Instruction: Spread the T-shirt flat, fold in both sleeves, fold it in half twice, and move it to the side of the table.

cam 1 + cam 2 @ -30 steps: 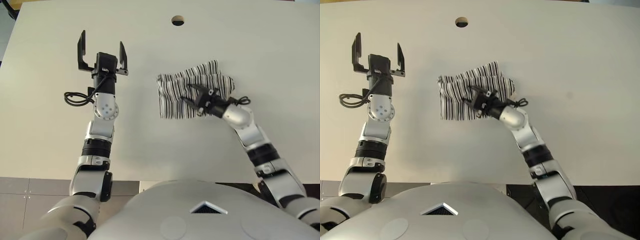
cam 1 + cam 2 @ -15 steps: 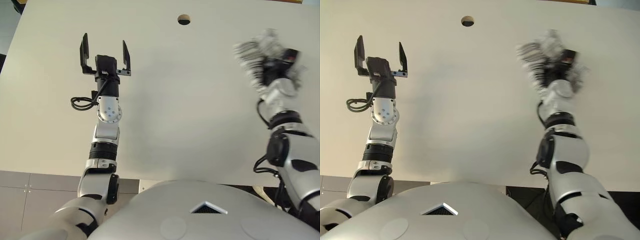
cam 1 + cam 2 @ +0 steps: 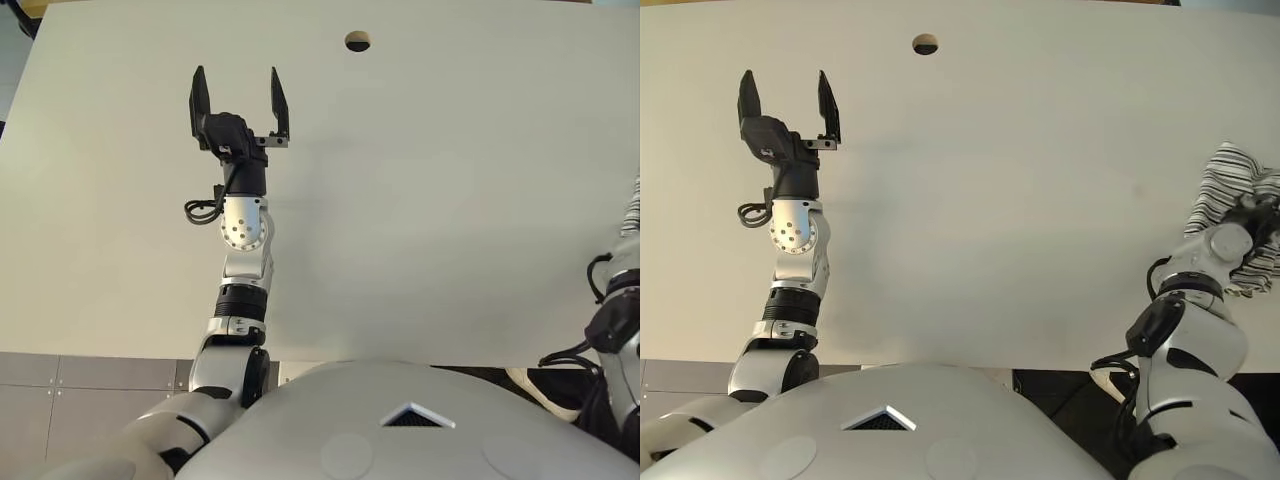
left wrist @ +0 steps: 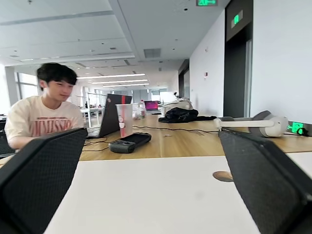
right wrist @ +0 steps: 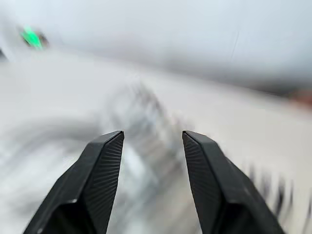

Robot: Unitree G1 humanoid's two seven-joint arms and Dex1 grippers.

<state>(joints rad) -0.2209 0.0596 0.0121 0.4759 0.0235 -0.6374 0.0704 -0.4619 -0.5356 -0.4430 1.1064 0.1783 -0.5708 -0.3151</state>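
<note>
The striped T-shirt (image 3: 1232,185) hangs bunched at the far right edge of the white table (image 3: 450,200), draped around my right wrist. In the right wrist view my right gripper (image 5: 152,134) has its fingers a little apart, with blurred striped cloth between and around them. It holds the T-shirt. My left gripper (image 3: 240,88) stands wide open over the left part of the table with nothing between its fingers (image 4: 44,170).
A round cable hole (image 3: 356,42) sits near the table's far edge. The table's near edge runs just in front of my body. Beyond the far edge stands a wooden desk (image 4: 185,141) with a laptop and a cup.
My right arm has swung the folded T-shirt from the middle of the table out to the far right edge. The left arm has shifted slightly to the right, gripper still open.
</note>
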